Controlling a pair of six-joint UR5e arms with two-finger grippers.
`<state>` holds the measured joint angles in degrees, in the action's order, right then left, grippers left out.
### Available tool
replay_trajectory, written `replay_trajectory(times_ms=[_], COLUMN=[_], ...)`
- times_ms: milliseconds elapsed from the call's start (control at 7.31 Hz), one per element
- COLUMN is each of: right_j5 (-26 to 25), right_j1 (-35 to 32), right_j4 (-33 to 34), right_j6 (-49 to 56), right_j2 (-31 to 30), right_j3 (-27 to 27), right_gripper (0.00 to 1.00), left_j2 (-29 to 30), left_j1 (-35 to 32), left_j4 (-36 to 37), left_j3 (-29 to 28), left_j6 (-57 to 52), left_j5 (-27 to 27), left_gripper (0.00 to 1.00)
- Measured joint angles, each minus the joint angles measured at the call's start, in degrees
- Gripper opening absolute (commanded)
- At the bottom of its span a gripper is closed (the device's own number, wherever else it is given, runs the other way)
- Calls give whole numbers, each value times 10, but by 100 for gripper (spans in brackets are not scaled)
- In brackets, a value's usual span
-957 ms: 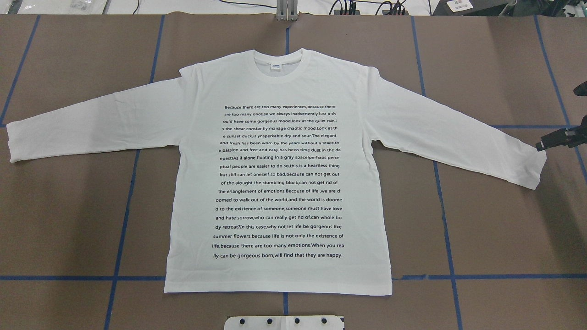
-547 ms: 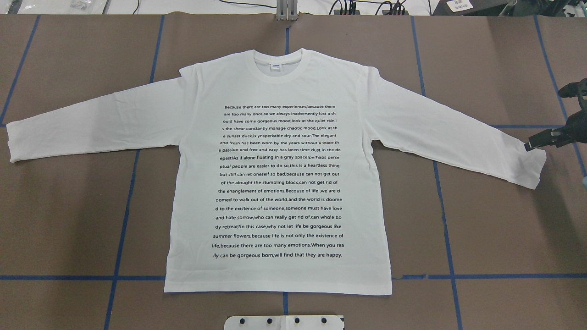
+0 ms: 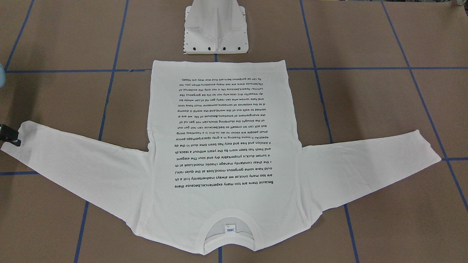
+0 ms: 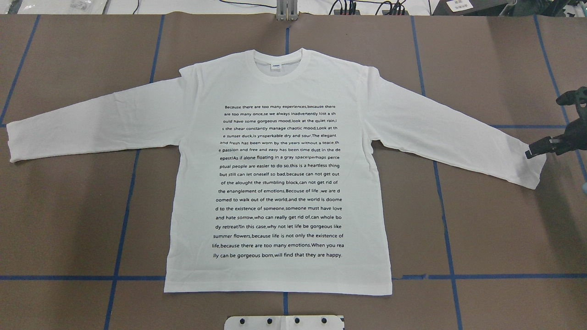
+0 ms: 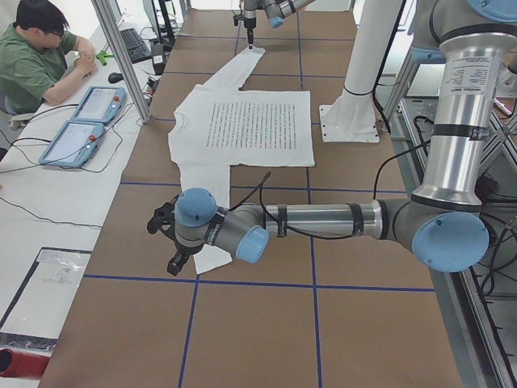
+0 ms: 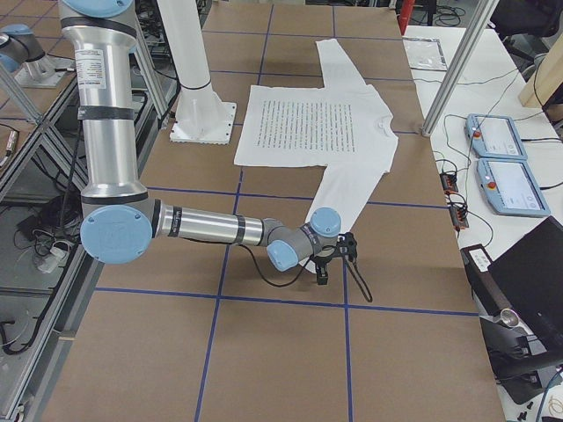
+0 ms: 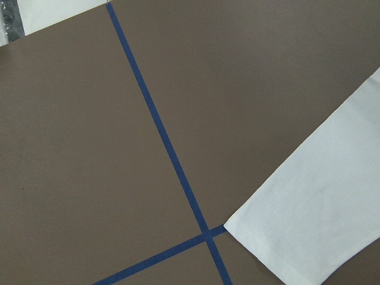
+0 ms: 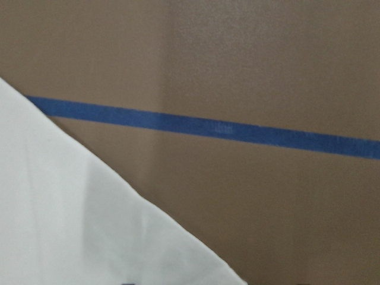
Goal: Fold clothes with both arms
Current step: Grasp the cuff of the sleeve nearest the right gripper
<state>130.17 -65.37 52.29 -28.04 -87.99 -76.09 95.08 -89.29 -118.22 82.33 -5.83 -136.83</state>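
Observation:
The white long-sleeved T-shirt (image 4: 279, 174) lies flat with its text side up, sleeves spread, collar (image 4: 277, 66) at the far side. It also shows in the front view (image 3: 219, 146). My right gripper (image 4: 545, 124) is at the right sleeve's cuff (image 4: 534, 172), jaws spread wide, one fingertip (image 4: 528, 153) over the cuff's far corner. The right wrist view shows the cloth's edge (image 8: 71, 225) close up. My left gripper (image 5: 174, 246) hangs near the left cuff (image 5: 212, 260); it is wide open. The left wrist view shows that cuff (image 7: 309, 208) but no fingers.
The white pedestal base (image 3: 215, 29) stands just behind the shirt's hem. Blue tape lines (image 4: 124, 220) grid the brown table. An operator (image 5: 36, 56) sits at a side table with two teach pendants (image 5: 81, 121) beyond the collar side. A metal post (image 5: 121, 56) stands at that edge.
My right gripper has moved down onto the right cuff's corner. The shirt has not moved.

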Motion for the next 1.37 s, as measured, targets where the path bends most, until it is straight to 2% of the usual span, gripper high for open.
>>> replay_trajectory(times_ms=[137, 273, 410, 957, 1094, 1231, 1367], right_j5=[1, 1, 2, 23, 26, 28, 30], right_j1=[2, 4, 6, 4, 0, -4, -9], right_j4=[0, 5, 15, 27, 28, 30, 31], right_j6=[0, 0, 0, 1, 1, 1, 1], right_j2=[0, 1, 5, 12, 12, 12, 12], right_j3=[4, 5, 3, -7, -10, -12, -19], right_gripper=[35, 25, 21, 16, 12, 0, 0], left_j2=[0, 0, 0, -1, -1, -1, -1], left_j1=[0, 0, 0, 0, 0, 0, 0], left_j4=[0, 1, 1, 3, 4, 4, 4], left_j3=[2, 3, 3, 4, 4, 4, 4], left_j6=[0, 0, 0, 0, 0, 0, 0], left_j5=[-1, -1, -1, -1, -1, -1, -1], left_gripper=[100, 100, 100, 100, 100, 100, 100])
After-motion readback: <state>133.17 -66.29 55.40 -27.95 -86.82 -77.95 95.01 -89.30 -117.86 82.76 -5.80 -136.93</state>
